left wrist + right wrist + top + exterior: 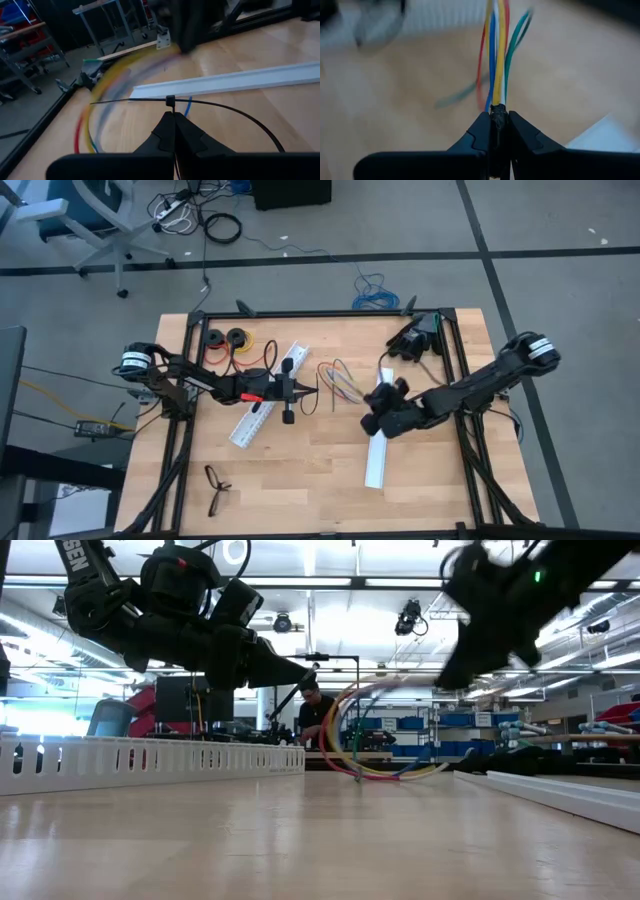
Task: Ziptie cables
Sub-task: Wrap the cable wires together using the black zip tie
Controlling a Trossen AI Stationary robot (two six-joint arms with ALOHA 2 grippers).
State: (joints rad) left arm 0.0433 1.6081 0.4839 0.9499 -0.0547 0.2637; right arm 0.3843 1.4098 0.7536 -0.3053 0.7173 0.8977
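Two dark fingers of the right gripper [499, 127] press together on the black end of the cables [496, 60]. Red, blue, yellow, white and green wires run out from that end, away from the gripper, and spread apart further on. From above, the right gripper [385, 412] sits over the top end of a white rail [378, 452] near the middle of the table [300, 470]. The cables [340, 383] loop out just beside that rail, on the side where the left arm is.

The left gripper [173, 131] is shut tight on the ziptie [225, 112]. It holds the thin black strip just below the small black head. The strip bends out to both sides in a long curve above the table. From above, the left gripper [296, 389] is close to the cables, with a small gap between them. A second white rail [262, 402], with slots in it, lies slanted under the left arm.

From table height, the cables [375, 730] make tall colored hoops standing up from the wood, between the two grippers. A person [313, 712] sits far behind the table.
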